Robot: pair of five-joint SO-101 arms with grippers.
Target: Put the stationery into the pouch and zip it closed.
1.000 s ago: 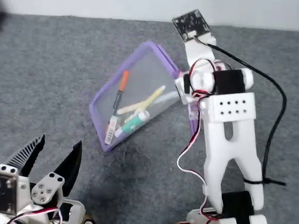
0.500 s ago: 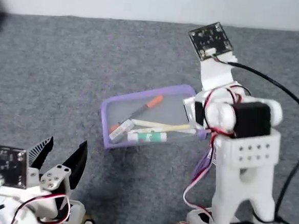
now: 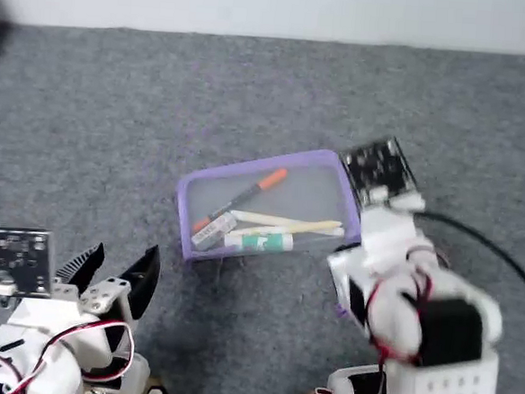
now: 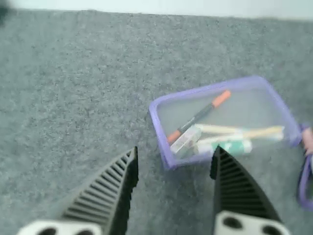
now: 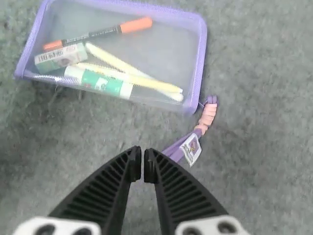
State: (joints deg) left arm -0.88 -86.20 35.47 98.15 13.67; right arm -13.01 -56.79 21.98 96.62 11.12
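Note:
A clear pouch with purple edging (image 3: 272, 187) lies flat on the grey mat, holding an orange-capped pen (image 3: 244, 196), pale yellow sticks (image 3: 288, 223), a green-labelled tube (image 3: 261, 241) and a small eraser. Its purple strap with a pink bead (image 5: 205, 117) and a tag trails off one corner. My right gripper (image 5: 142, 155) is shut on nothing, a short way back from the pouch beside the strap. My left gripper (image 4: 174, 152) stands open near the table's front left, apart from the pouch (image 4: 222, 120).
Grey mat (image 3: 114, 123) surrounds the pouch on all sides. The right arm's white body (image 3: 416, 325) and its black cable (image 3: 501, 259) take up the front right. A pale wall edge (image 3: 276, 9) bounds the far side.
The pouch swung from a slant to lie level, then stayed put. The right arm drew back from it toward the front edge. The left arm dropped slightly lower.

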